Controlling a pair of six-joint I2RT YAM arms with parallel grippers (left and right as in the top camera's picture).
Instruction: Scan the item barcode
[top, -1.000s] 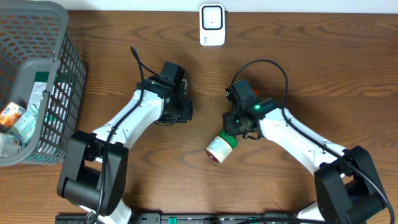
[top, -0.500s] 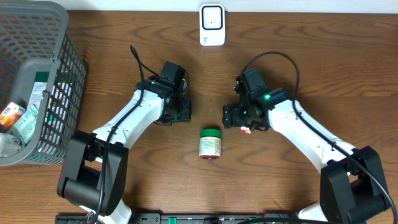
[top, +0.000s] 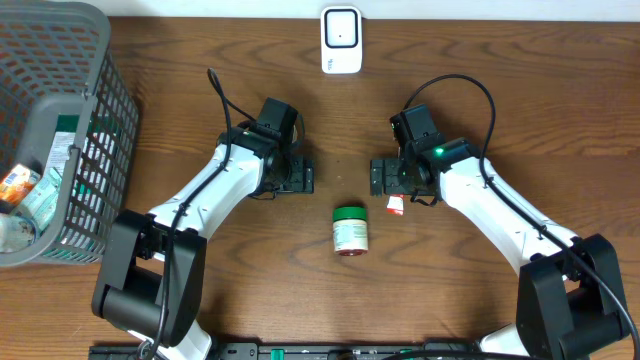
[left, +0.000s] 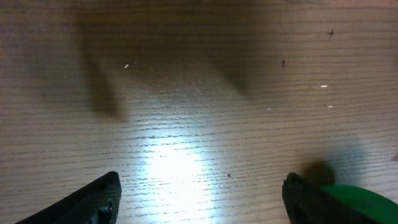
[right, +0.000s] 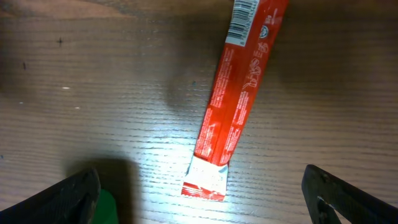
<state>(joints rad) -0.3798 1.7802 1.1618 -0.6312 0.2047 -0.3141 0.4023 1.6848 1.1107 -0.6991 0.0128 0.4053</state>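
Just outside the left gripper, past one finger, the bottle's green cap is cut off by the lower edge. Between the fingers of the right gripper, the red sachet runs out past the top edge.

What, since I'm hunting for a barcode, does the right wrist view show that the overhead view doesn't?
Only right wrist: the barcode printed at the upper end of the red packet. Only overhead: the white scanner, the basket, the whole bottle. Shared: the packet, the bottle's green cap, the wooden table.
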